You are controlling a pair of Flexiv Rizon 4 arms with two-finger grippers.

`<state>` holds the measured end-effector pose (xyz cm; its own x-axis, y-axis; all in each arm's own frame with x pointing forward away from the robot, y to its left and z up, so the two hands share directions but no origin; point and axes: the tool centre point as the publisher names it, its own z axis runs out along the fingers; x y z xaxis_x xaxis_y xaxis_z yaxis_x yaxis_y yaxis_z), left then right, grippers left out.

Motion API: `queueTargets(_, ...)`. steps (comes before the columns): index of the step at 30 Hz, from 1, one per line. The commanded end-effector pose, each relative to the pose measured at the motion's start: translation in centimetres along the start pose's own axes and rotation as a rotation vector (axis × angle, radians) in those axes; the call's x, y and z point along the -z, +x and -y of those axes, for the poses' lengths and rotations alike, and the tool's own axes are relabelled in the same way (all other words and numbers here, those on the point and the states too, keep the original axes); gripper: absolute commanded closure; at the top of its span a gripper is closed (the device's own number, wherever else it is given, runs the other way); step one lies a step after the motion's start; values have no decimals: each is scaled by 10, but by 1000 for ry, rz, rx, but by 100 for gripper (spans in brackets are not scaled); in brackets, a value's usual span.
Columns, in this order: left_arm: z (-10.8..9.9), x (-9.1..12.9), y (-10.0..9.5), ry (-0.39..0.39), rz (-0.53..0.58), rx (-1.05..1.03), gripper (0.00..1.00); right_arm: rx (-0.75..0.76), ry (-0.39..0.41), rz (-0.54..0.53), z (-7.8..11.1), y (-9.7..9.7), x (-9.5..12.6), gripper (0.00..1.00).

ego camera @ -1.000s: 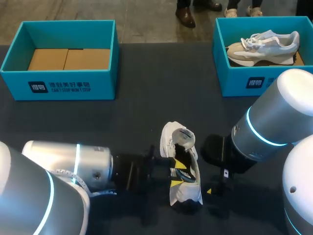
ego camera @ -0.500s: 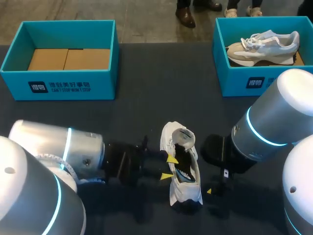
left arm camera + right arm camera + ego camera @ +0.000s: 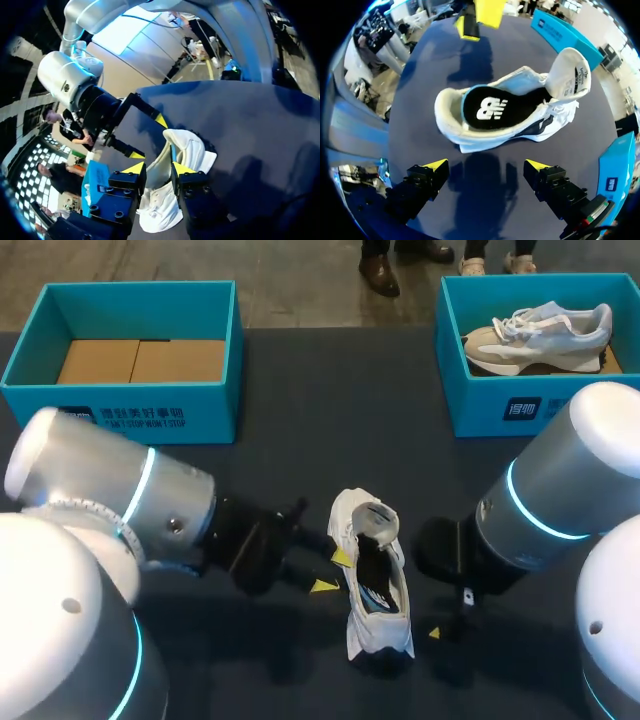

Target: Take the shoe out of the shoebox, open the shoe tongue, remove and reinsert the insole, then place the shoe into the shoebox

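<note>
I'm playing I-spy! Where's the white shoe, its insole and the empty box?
white shoe (image 3: 376, 636), head view, white upper
insole (image 3: 500, 110), right wrist view, black middle
empty box (image 3: 205, 415), head view, front wall

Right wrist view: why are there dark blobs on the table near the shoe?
Right wrist view: they are shadows, one on the table beside the shoe, between the right gripper's open fingers, and one below the left gripper's yellow tips. Head view: dark shadows lie on the table around the shoe too.

Shoe (image 3: 510, 117), seemingly of matt cloth
</note>
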<state>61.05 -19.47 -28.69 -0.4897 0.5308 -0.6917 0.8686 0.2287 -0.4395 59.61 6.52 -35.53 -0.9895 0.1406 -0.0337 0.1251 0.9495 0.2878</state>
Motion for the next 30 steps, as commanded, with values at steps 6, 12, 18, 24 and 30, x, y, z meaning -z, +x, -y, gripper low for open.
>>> queueTargets(6,4,-8,-6,-53,-473,-52,62,30,21,-21,47,-3,42,0)
queueTargets(12,6,-11,-7,-97,-602,-66,63,41,44,-30,68,-8,56,0)
queueTargets(18,8,-12,-10,-126,-699,-75,67,53,46,-31,86,-11,70,0)
queueTargets(24,8,-13,-15,-175,-773,-95,100,46,50,-39,89,-12,72,0)
queueTargets(30,8,-13,-15,-175,-773,-95,100,46,50,-39,89,-12,72,0)
